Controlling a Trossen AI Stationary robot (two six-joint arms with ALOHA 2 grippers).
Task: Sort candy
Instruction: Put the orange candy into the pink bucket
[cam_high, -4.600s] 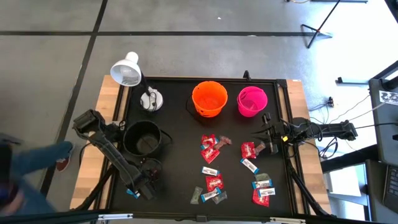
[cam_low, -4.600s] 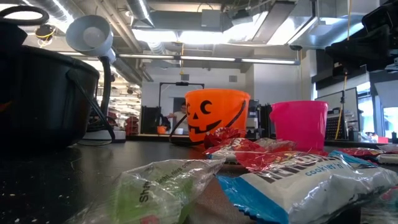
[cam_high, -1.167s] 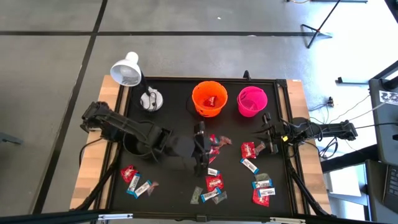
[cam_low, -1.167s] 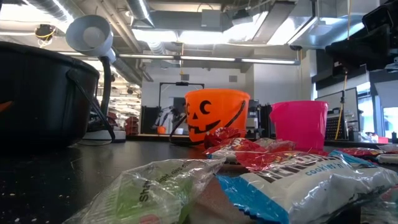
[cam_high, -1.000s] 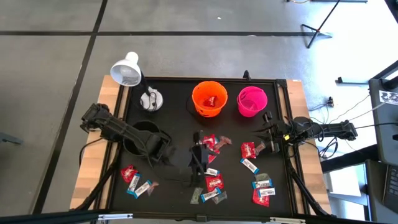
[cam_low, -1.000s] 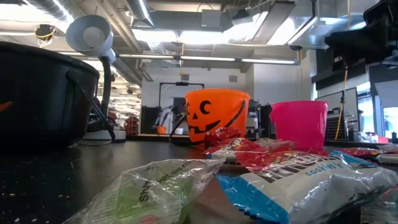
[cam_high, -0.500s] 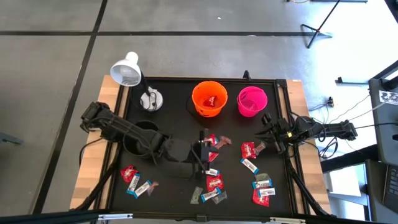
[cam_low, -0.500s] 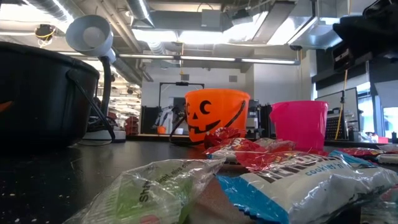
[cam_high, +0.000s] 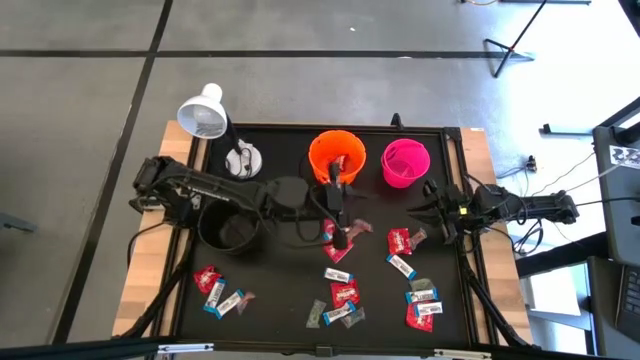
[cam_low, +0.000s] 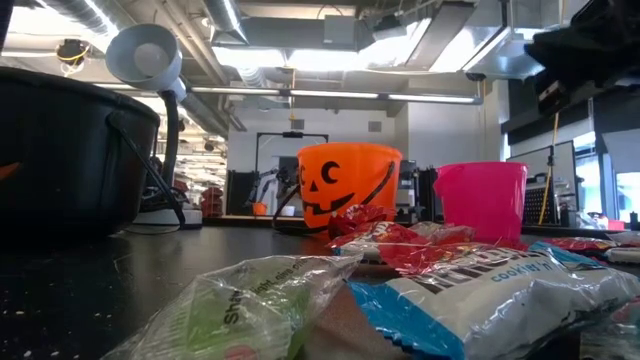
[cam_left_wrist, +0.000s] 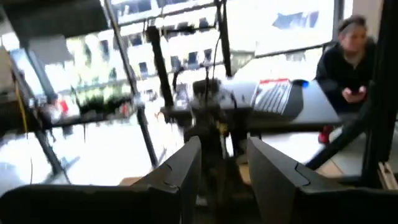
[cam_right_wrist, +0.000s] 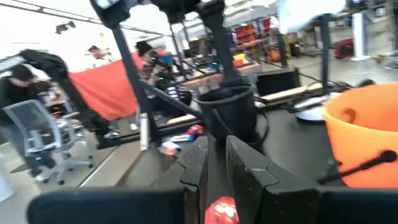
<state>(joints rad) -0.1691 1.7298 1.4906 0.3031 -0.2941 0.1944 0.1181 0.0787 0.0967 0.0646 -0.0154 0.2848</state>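
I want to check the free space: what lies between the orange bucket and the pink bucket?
Nothing. In the high view, the strip of black mat between the orange bucket and the pink bucket is bare.
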